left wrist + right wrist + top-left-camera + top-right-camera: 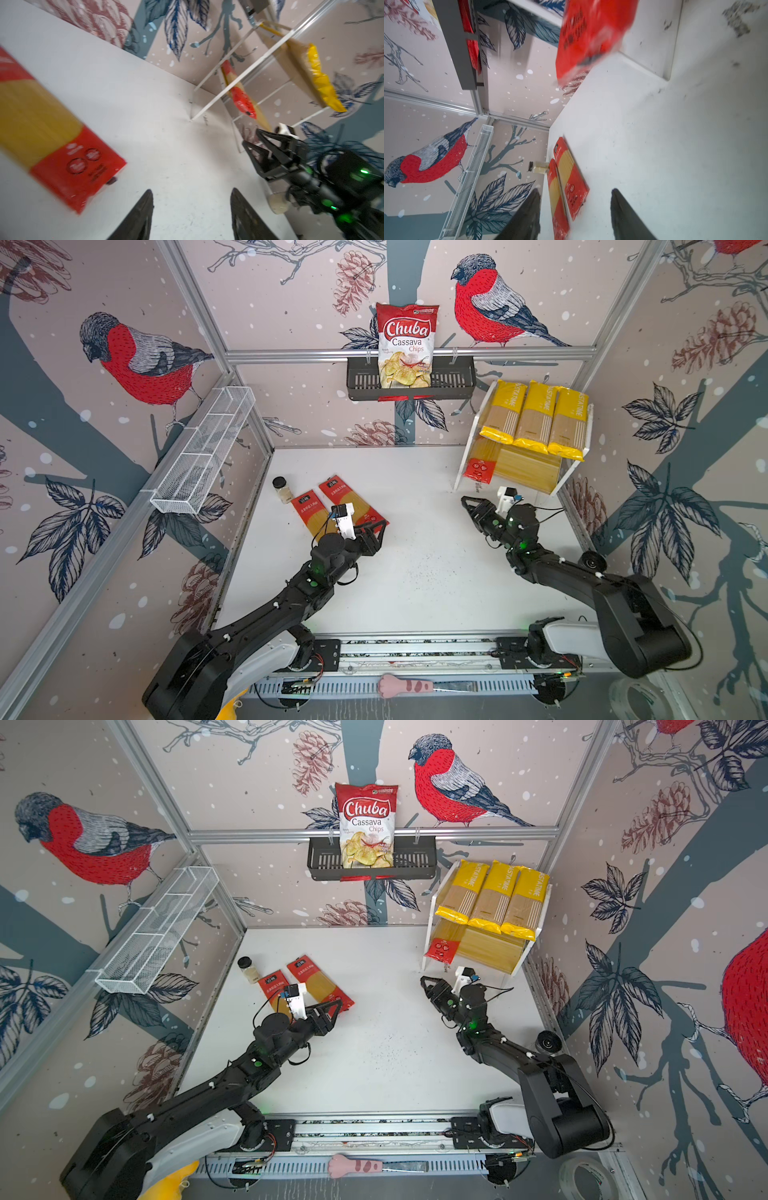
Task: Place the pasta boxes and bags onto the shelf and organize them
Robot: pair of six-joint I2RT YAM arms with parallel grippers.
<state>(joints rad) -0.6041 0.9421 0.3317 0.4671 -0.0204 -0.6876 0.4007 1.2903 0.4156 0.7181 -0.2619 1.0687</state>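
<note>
Overhead, both top views: three yellow film packets (536,418), "PASTATIME", side by side on the shelf's (528,470) upper board; one red-ended packet (481,467) on the lower. Two flat packets (357,499), Chinese lettering, on the table (415,564). "Chuba Cassava Chips" bag (405,344) in black basket (453,383). Left wrist: left gripper (192,189) fingers apart, empty. Right wrist: right gripper (575,190) likewise.

The left arm stretches from the bench's near edge toward its left side. The left hand (381,526) is raised, fingers (141,212) spread with nothing between. The right arm angles toward the shelf's left side, the right hand (466,502) parted and empty.
</note>
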